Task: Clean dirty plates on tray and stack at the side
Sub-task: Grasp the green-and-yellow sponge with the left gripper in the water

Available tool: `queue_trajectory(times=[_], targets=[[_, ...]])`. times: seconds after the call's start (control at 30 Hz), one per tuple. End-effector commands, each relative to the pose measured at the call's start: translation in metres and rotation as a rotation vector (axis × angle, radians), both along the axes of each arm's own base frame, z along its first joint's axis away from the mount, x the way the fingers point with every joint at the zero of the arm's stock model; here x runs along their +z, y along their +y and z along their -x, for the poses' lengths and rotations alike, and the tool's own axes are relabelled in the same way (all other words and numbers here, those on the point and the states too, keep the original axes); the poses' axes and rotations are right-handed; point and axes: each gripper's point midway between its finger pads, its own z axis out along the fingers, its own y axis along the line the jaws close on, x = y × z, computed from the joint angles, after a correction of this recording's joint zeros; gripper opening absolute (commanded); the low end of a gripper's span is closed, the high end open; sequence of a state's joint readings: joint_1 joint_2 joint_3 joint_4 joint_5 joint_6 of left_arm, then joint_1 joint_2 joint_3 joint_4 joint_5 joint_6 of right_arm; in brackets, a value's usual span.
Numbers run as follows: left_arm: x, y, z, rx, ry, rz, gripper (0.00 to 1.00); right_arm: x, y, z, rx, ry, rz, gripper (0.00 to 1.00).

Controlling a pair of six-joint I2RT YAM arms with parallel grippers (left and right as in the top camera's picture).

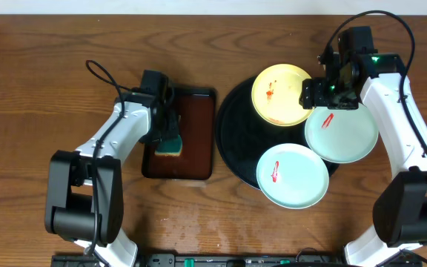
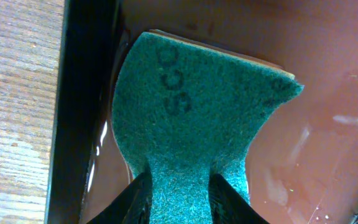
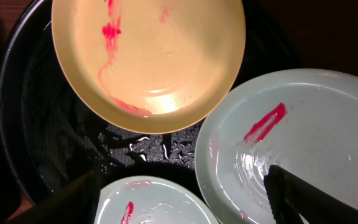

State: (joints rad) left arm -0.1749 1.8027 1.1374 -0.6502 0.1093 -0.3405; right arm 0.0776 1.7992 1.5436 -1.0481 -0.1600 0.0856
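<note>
Three plates lie on the round black tray. The pale yellow plate is at the back with a red smear; it also shows in the right wrist view. A mint plate lies at the right with a red smear, and also shows in the right wrist view. Another mint plate lies at the front, and its edge shows in the right wrist view. My right gripper is open above the plates, holding nothing. My left gripper is part open over a green sponge on the brown tray.
The rectangular dark-brown tray lies left of the black tray, with the sponge on it. Water drops sit on the black tray between the plates. Bare wooden table lies around both trays.
</note>
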Motion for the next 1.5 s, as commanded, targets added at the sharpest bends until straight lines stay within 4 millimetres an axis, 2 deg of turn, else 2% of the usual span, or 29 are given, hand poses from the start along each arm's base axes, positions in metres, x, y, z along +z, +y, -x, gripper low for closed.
queue_trajectory(times=[0.0, 0.13, 0.53, 0.83, 1.47], targets=[[0.004, -0.009, 0.004, -0.021, -0.006, 0.007, 0.33, 0.004, 0.002, -0.003, 0.019, -0.016, 0.008, 0.84], [-0.005, -0.005, 0.008, -0.007, 0.003, -0.054, 0.33, 0.004, 0.002, -0.003, 0.019, -0.015, 0.009, 0.84], [-0.015, -0.007, 0.009, -0.012, -0.01, -0.051, 0.32, 0.003, 0.002, -0.002, 0.019, -0.012, 0.009, 0.84], [-0.022, -0.007, 0.01, -0.012, -0.02, -0.048, 0.27, 0.003, 0.002, -0.002, 0.019, -0.012, 0.009, 0.84], [-0.038, -0.005, 0.017, -0.012, -0.026, -0.047, 0.27, 0.003, 0.002, -0.002, 0.019, -0.012, 0.009, 0.84]])
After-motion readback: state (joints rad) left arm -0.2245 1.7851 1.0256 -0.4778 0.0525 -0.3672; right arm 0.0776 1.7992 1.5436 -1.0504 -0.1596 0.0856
